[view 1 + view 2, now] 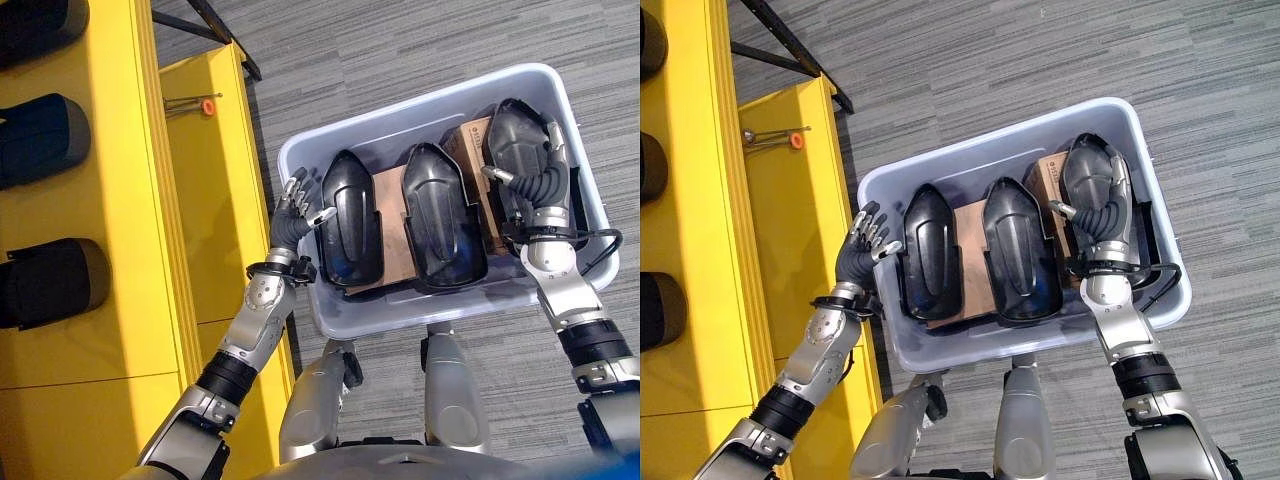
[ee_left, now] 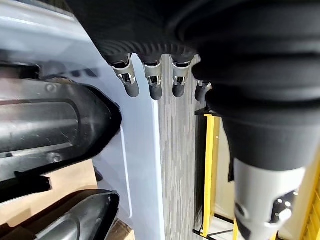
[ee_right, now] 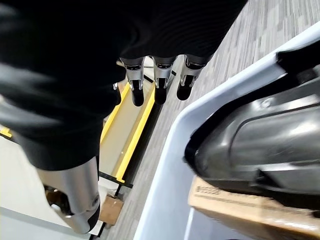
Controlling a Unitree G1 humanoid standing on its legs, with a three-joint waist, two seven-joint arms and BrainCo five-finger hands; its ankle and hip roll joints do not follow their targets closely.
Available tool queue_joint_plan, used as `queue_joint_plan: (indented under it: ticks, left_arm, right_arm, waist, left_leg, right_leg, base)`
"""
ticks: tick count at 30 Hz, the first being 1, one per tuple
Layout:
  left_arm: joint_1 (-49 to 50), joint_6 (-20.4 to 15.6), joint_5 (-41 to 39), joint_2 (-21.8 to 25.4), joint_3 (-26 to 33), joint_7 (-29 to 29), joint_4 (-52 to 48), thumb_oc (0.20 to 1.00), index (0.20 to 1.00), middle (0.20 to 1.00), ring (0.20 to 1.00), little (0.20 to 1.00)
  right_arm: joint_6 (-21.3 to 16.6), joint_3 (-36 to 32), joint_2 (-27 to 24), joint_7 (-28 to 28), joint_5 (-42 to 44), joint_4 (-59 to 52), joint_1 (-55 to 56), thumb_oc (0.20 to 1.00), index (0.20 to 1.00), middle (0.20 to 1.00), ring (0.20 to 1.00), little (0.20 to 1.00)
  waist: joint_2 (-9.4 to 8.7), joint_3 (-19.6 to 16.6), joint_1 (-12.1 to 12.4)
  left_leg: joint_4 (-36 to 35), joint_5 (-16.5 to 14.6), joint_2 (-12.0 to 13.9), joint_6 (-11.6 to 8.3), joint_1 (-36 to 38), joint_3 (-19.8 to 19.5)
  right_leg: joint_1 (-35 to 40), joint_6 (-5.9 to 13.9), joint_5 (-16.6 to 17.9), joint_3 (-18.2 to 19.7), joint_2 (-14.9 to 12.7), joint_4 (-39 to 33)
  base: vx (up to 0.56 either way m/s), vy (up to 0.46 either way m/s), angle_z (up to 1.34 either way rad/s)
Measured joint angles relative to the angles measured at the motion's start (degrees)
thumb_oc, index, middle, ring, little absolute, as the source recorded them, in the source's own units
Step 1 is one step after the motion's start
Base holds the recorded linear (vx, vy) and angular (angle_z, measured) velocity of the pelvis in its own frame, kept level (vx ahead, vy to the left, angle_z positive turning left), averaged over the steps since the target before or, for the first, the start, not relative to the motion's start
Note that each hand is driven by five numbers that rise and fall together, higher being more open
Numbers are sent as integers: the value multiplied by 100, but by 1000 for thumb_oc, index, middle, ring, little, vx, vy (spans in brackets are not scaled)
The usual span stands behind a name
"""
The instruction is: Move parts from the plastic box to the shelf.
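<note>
1. Box (image 1: 330,310) holds three black parts, long axes running away from the robot.
2. Left hand (image 1: 296,212) over the box's left rim, fingers relaxed, straight; left part (image 1: 352,225) just beyond the thumb.
3. Right hand (image 1: 1102,225) lies along the right part (image 1: 1087,172); open, not gripping it.
4. Shelf (image 1: 120,200) lies on the left hand's side.

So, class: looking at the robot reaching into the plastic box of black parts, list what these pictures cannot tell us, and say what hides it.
- Box floor: hidden under three black parts and brown cardboard.
- Right hand: in the eye views its palm lies against the right-hand part, so contact is unclear.
- Left hand in its wrist view: the dark cover blocks the palm.
- Yellow shelf: dark items cut off by the picture edge.
</note>
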Motion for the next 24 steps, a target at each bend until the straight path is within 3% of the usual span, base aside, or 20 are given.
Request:
queue_joint_plan:
  ticks: [9, 13, 17, 19, 24]
  left_arm:
    - [73, -1, 43, -43, 1, 8, 0, 1000, 1000, 1000, 1000, 1000]
    - [65, -4, 38, -44, -55, 1, 1, 1000, 1000, 1000, 1000, 1000]
    - [87, -7, 23, -45, -129, -8, 0, 1000, 1000, 1000, 1000, 1000]
    - [46, -6, -11, -57, -172, -9, 1, 1000, 1000, 1000, 1000, 1000]
    - [45, -10, -41, -34, -185, -18, 0, 1000, 1000, 1000, 1000, 1000]
  right_arm:
    - [-15, -308, 25, -261, -208, -73, 281, 1000, 1000, 1000, 1000, 1000]
    - [-9, 129, 3, -205, 21, 747, -168, 1000, 1000, 1000, 1000, 1000]
    - [43, 321, -7, -175, 71, 1030, -581, 1000, 1000, 1000, 1000, 1000]
    - [63, 344, -62, -175, 187, 1659, -947, 1000, 1000, 1000, 1000, 1000]
    - [148, 705, -274, -180, 346, 2555, -1392, 1000, 1000, 1000, 1000, 1000]
  waist:
    - [176, -7, -77]
    - [228, 1, -27]
    - [412, 9, -1]
    - [546, 26, 129]
    - [573, 27, 215]
  left_leg:
    - [-1, 21, -45, 31, -57, 137]
    - [-1, 40, -67, 47, -91, 177]
    - [-2, 64, -89, 53, -198, 172]
    - [0, 119, -94, 66, -305, 174]
    - [-1, 137, -138, 71, -361, 172]
  right_leg:
    - [-213, 16, 5, 158, -23, 148]
    - [-369, 76, -51, 251, -26, 324]
    - [-575, 53, -140, 260, -42, 553]
    - [-749, 34, -152, 266, -39, 687]
    - [-999, 86, -377, 306, -65, 1077]
  base:
    - [-4, 7, -7]
    - [-16, -4, -5]
    - [-1, -1, 1]
    - [0, 0, 0]
    - [-1, 4, 1]
